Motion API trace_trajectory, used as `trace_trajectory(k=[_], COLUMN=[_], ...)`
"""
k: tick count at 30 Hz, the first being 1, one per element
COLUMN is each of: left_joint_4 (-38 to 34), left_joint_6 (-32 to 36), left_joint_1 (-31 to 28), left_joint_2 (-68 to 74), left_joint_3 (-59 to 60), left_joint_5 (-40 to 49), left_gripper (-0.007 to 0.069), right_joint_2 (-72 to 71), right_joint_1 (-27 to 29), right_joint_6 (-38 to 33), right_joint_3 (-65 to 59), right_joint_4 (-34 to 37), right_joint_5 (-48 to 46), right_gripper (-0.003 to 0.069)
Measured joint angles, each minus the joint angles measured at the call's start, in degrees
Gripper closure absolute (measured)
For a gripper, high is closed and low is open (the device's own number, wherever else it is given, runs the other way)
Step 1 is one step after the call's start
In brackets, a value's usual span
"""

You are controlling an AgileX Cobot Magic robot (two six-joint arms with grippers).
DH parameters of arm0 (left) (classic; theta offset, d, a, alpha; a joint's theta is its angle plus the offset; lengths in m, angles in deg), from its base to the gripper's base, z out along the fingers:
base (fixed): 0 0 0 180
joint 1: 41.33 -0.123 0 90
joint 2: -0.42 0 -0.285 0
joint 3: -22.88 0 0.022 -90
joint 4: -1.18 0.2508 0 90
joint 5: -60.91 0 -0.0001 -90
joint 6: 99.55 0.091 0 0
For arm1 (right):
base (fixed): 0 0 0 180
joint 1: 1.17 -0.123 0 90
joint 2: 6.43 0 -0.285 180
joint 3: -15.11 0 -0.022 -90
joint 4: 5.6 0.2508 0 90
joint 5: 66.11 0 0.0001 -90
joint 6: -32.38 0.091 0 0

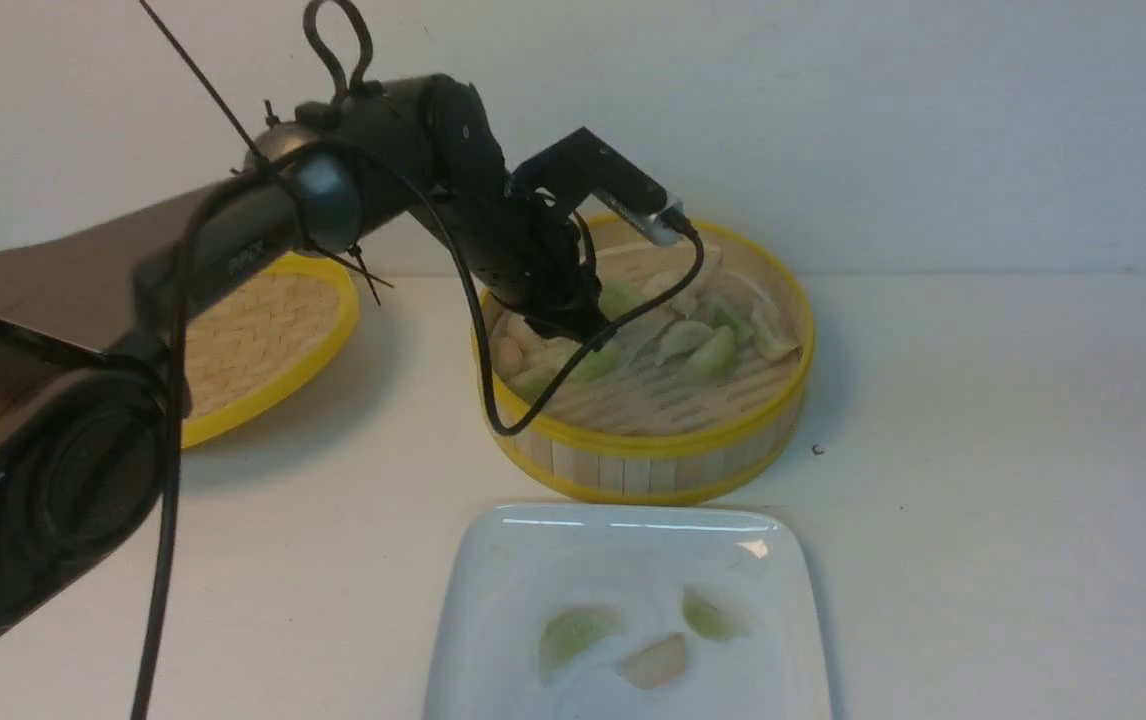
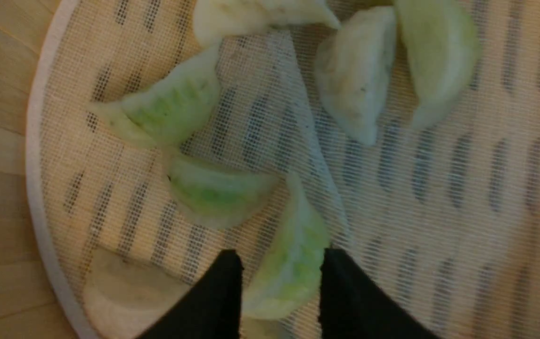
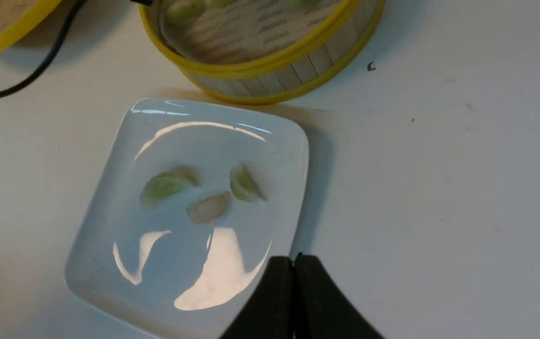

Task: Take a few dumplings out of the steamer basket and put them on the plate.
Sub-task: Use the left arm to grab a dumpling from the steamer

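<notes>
The steamer basket [image 1: 655,441] stands mid-table with several pale green and cream dumplings [image 1: 708,345] on its mesh liner. My left gripper [image 1: 573,322] reaches down into the basket's left side. In the left wrist view this gripper [image 2: 282,254] is open, its black fingers [image 2: 218,296] on either side of a green dumpling [image 2: 291,268], with a small gap on one side. More dumplings [image 2: 213,193] lie just beyond. The white plate [image 1: 633,555] sits in front of the basket and carries three dumplings [image 1: 573,635]. My right gripper [image 3: 293,258] hovers shut off to the right of the plate.
The shallow woven lid [image 1: 263,340] leans at the left behind my left arm. A black cable [image 1: 478,330] hangs from the left wrist across the basket's front rim. A small dark speck [image 1: 817,449] lies on the table right of the basket.
</notes>
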Motion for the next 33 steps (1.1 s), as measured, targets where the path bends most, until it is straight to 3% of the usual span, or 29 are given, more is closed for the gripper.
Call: trace_trajectory(k=[5,9,13,19,26,33], left_joint_4=[0.3,-0.2,-0.3,-0.3,0.1,0.2], left_joint_6=[0.1,0.1,0.1,0.1,-1.6,-8.2], left_joint_1=[0.0,0.1,0.2,0.2,0.2,0.2], left_joint_2=[2.7,3.4,4.1,4.9,4.3,-1.7], left_joint_3=[-0.1,-0.3,-0.5,-0.8,-5.3,-13.8], left_joint_5=[-3.1,-3.0,-3.1,-0.7,9.6,21.7], left_gripper=[0.0209,0.019,0.0234,0.0423,0.0421,0.0421], right_joint_2=[0.0,0.0,0.0,0.0,0.0,0.0], right_joint_1=[0.0,0.0,0.0,0.0,0.0,0.0], right_joint_6=[0.1,0.3,0.5,0.6,0.6,0.5], right_joint_3=[0.0,0.0,0.0,0.0,0.0,0.0], right_joint_4=[0.3,0.7,1.0,1.2,1.3,2.4], right_joint_5=[0.0,0.0,0.0,0.0,0.0,-0.1], right_gripper=[0.0673,0.0673,0.0673,0.0673,0.0673,0.0673])
